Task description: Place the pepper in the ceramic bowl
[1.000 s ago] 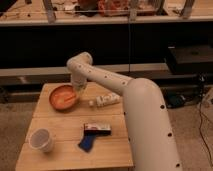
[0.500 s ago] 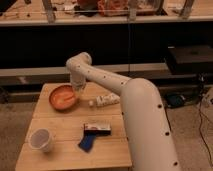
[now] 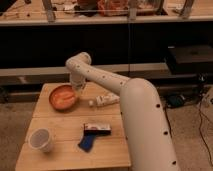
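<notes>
The ceramic bowl (image 3: 63, 97) is wide, shallow and orange-terracotta, and it stands at the back left of the wooden table (image 3: 60, 125). My white arm reaches over from the right and bends down at its elbow (image 3: 78, 63). My gripper (image 3: 76, 90) hangs at the bowl's right rim, just above it. I cannot pick out the pepper on its own. The bowl's inside shows an orange-red patch, and the gripper's tip is hidden against the bowl.
A white cup (image 3: 41, 140) stands at the front left. A blue object (image 3: 87, 143) and a red, white and black packet (image 3: 97, 129) lie at the front middle. A white bottle (image 3: 106, 99) lies on its side right of the bowl. Dark shelving stands behind.
</notes>
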You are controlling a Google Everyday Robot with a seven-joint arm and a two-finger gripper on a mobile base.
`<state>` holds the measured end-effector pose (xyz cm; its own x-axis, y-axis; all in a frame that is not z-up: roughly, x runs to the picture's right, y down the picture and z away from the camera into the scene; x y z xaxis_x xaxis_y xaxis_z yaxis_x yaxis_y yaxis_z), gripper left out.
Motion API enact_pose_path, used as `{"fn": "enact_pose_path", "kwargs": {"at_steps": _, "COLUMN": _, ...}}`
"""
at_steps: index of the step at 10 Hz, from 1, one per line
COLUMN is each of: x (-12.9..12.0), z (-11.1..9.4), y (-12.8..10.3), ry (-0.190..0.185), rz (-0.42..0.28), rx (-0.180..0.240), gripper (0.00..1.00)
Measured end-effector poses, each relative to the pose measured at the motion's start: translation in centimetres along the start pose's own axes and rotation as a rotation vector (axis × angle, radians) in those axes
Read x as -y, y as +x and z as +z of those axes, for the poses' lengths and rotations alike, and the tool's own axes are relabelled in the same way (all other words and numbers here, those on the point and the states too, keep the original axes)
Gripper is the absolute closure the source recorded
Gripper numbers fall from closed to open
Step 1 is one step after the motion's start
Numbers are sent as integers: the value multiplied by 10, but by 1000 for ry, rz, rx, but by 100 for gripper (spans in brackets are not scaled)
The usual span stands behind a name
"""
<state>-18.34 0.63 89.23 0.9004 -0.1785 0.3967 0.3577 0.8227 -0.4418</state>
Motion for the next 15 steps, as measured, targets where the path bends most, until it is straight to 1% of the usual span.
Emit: {"fn": "enact_pose_path", "kwargs": {"at_steps": 15, "x": 5, "z": 5, "y": -5, "ry": 1, "rz": 14, "rx": 4, "gripper": 99}}
